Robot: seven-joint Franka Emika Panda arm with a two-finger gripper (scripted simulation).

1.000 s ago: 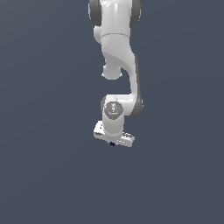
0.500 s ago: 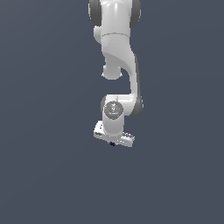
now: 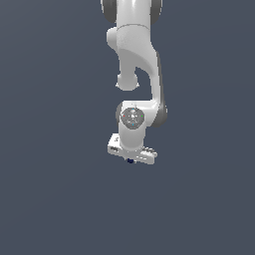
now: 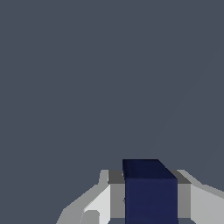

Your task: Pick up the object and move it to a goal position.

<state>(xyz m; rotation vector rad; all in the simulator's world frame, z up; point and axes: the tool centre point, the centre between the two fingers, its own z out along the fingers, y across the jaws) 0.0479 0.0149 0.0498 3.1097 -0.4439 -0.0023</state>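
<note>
Looking across the exterior view from its left to its right, we see only flat grey-blue backdrop until the middle, where our white arm (image 3: 133,60) drops from the top edge, bends at a round joint and ends in the gripper (image 3: 131,160); past it, on the exterior view's right, the backdrop is plain again. Under the gripper's flat white body a speck of dark blue shows, which is the cube (image 3: 130,160), tucked close against its underside. From the wrist view we see the cube (image 4: 150,192) far larger, a plain navy block with no markings, sitting between the grey fingers (image 4: 116,194), which press in on either side of it. Our jaws are narrow, closed onto the cube and gripping it.
</note>
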